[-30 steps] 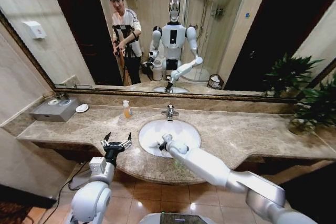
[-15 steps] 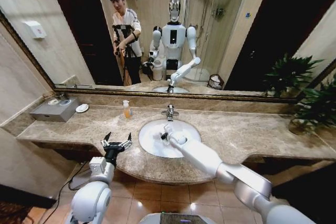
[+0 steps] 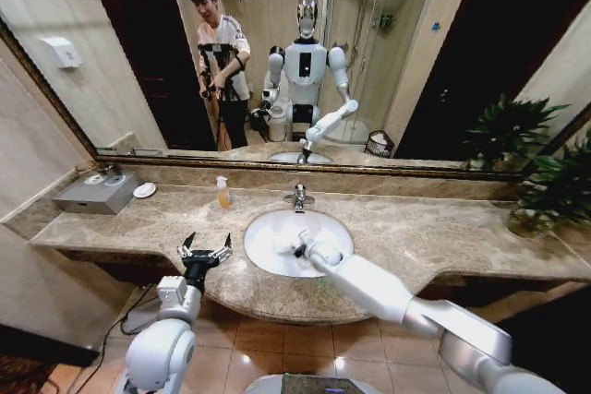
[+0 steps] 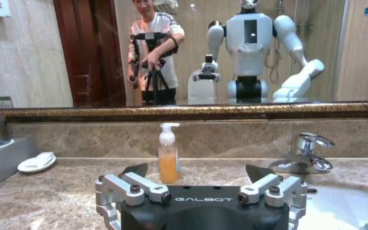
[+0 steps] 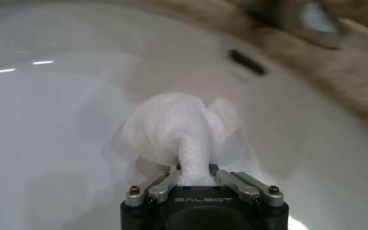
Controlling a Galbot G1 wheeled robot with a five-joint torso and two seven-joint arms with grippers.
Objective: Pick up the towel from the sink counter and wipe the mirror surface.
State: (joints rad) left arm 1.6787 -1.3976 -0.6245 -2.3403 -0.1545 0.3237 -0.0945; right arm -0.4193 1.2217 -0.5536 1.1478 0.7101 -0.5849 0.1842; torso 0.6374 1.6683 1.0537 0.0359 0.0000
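While the left gripper (image 3: 205, 249) hangs idle with its fingers spread wide above the front edge of the sink counter (image 3: 434, 228), the right gripper (image 5: 193, 178) reaches over the white oval basin (image 3: 268, 228) and pinches the towel (image 5: 178, 132) tight between its closed fingers. Seen from the right wrist, the towel is a small white cloth with a fine woven texture, bunched into a soft, lumpy ball with loose folds spilling to one side, held over the basin's smooth bowl near the overflow slot (image 5: 247, 63). Behind the chrome faucet (image 3: 298, 197), the wide bronze-framed mirror (image 3: 138, 62) spans the wall.
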